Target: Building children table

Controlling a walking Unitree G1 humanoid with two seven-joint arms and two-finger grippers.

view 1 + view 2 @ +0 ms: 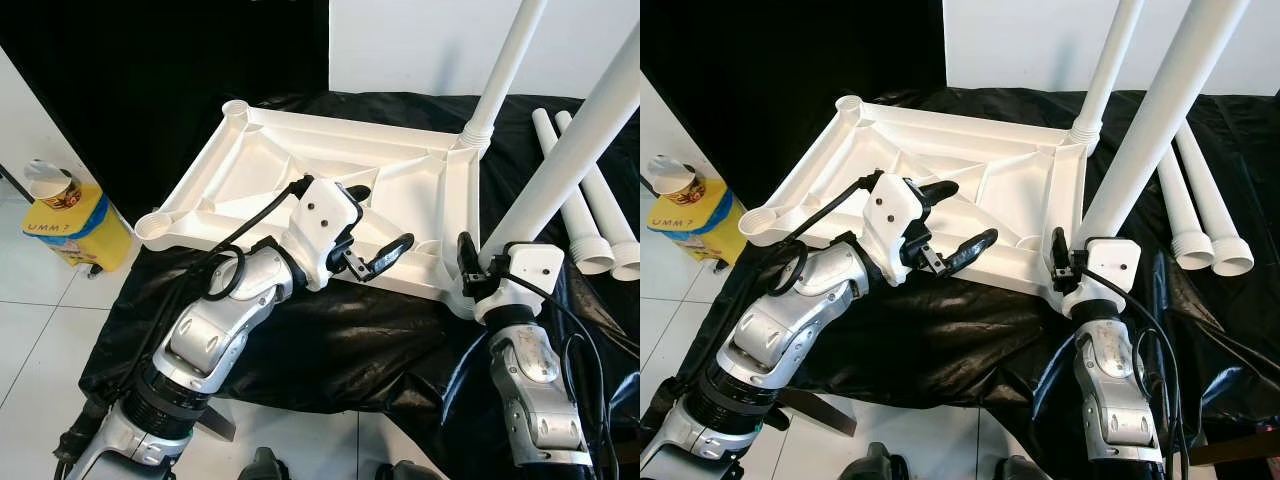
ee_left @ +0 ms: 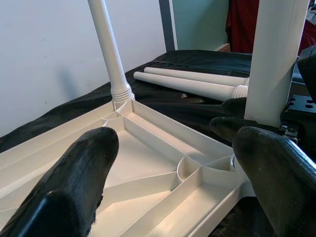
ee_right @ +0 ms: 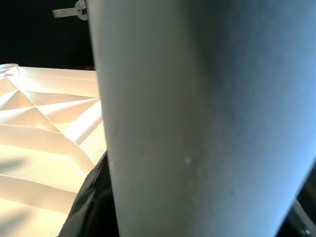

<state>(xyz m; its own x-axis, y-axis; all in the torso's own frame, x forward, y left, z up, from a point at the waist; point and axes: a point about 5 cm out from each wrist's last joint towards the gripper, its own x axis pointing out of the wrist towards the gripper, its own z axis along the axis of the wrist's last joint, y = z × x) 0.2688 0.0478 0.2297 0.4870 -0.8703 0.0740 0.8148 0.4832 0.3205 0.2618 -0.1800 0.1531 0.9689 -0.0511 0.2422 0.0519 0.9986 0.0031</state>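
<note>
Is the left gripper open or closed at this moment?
Open. The left gripper hovers over the upturned tabletop; its two black fingers stand apart, gripping nothing.

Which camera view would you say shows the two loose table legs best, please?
The right eye view: both loose legs lie on the black cloth, ribbed ends clear. The left eye view crops them; the left wrist view shows their ribbed ends partly hidden behind the held leg.
</note>
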